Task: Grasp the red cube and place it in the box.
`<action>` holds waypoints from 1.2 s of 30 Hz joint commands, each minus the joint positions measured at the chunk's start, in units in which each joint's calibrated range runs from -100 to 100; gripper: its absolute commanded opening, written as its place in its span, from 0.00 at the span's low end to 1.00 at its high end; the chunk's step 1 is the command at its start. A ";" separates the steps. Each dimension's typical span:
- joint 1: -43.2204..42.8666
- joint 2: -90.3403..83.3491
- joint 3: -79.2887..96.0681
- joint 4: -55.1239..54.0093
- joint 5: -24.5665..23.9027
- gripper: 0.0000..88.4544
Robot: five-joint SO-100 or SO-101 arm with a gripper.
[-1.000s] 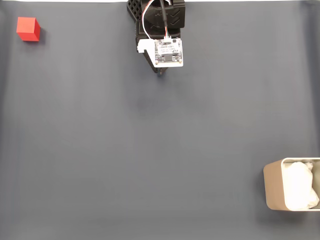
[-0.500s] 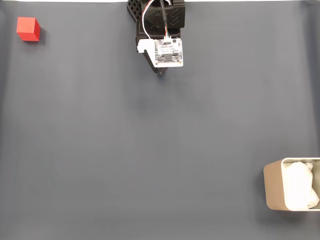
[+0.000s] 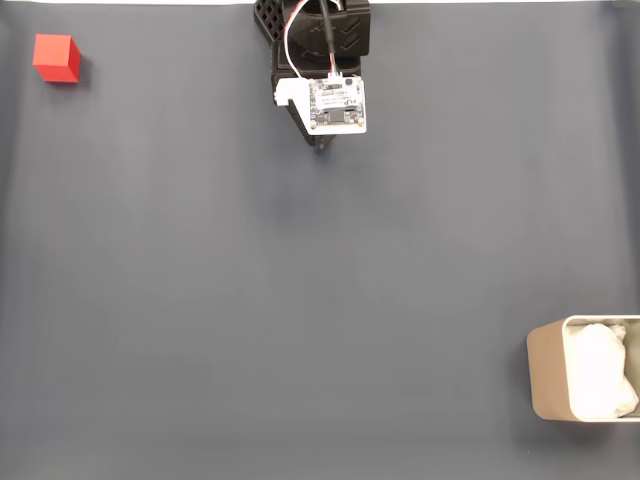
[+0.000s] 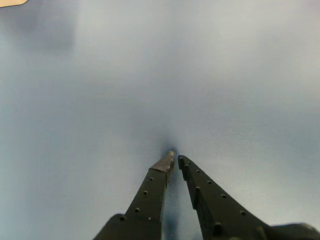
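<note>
Dark grey matting covers the whole worktop (image 3: 300, 300), and nothing on it has stirred over the last second: every item sits just where it was. In the fixed view the red cube (image 3: 56, 58) rests alone at the far upper left corner, untouched. Over at the lower right edge waits the box (image 3: 583, 369), white padding inside, well apart from the cube. The arm (image 3: 320, 60) is parked at top centre, folded over its base. In the wrist view the hand (image 4: 175, 159) is clenched, fingertips nearly touching, with bare mat beneath and nothing between them. So the job looks unstarted: my read is the reach toward the cube comes first, with the hand needing to part before any grasp.
</note>
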 commanded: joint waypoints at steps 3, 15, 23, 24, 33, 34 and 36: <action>0.42 0.09 0.54 1.12 0.20 0.00; 0.57 0.52 -0.55 -4.70 -0.63 0.00; -0.57 14.56 -30.75 -15.19 -1.90 0.00; -0.36 17.16 -35.77 -15.60 -1.86 0.00; -0.14 37.26 -71.17 -14.29 -1.12 0.00; -0.21 38.65 -73.64 -13.14 -0.78 0.00; -0.29 41.51 -78.47 -10.52 -0.59 0.00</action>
